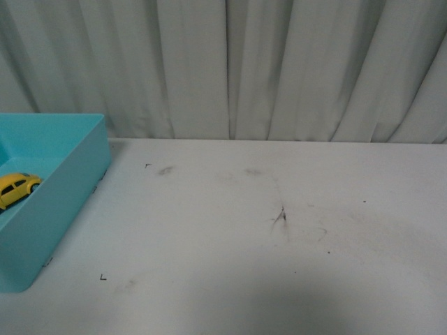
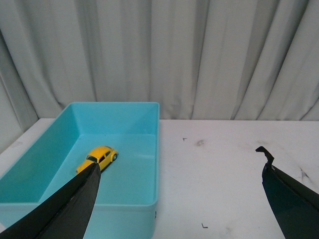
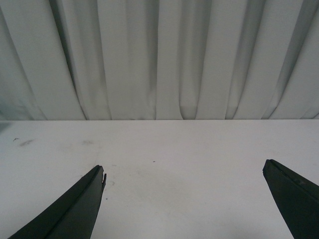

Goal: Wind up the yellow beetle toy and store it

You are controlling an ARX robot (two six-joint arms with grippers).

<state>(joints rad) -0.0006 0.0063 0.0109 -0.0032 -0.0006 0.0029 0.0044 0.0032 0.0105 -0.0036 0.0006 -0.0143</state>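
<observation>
The yellow beetle toy lies on the floor of a turquoise bin at the table's left edge. In the left wrist view the toy rests upright inside the bin, partly behind one black finger. My left gripper is open and empty, held back from the bin over the white table. My right gripper is open too, with only bare table between its fingers. Neither arm shows in the front view.
The white table carries faint smudges and small black corner marks. A pleated white curtain hangs along the far edge. The bin's near wall stands close to my left gripper.
</observation>
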